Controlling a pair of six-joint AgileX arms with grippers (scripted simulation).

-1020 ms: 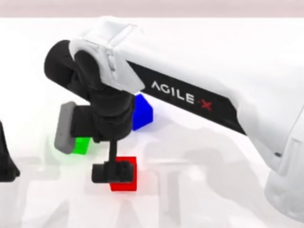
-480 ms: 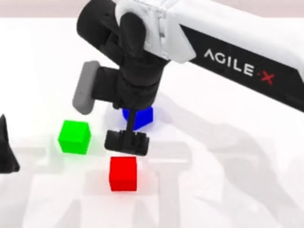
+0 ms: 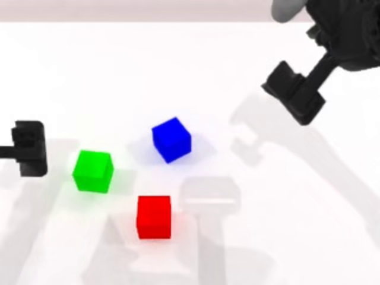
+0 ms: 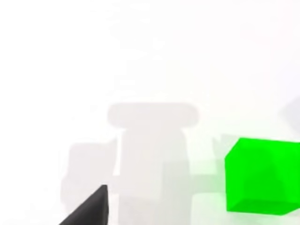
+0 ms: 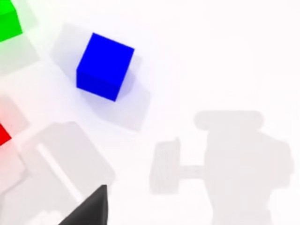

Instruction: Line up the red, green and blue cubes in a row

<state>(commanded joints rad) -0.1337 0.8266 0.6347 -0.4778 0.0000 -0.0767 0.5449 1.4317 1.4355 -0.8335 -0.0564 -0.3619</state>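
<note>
Three cubes rest on the white table. The green cube (image 3: 92,171) is at the left, the blue cube (image 3: 171,139) sits turned at an angle behind the middle, and the red cube (image 3: 154,217) is nearest the front. My left gripper (image 3: 28,148) hovers open just left of the green cube (image 4: 262,176), holding nothing; one dark fingertip (image 4: 96,208) shows. My right gripper (image 3: 295,92) is raised at the back right, open and empty, well away from the blue cube (image 5: 105,65). The right wrist view catches slivers of the green cube (image 5: 9,21) and the red cube (image 5: 3,135).
Grey shadows of both arms fall across the white table (image 3: 285,237). The table's far edge (image 3: 178,22) runs along the back. Nothing else stands on it.
My right gripper let go of the red cube, rose and drew back to the back right. My left gripper came in from the left edge toward the green cube.
</note>
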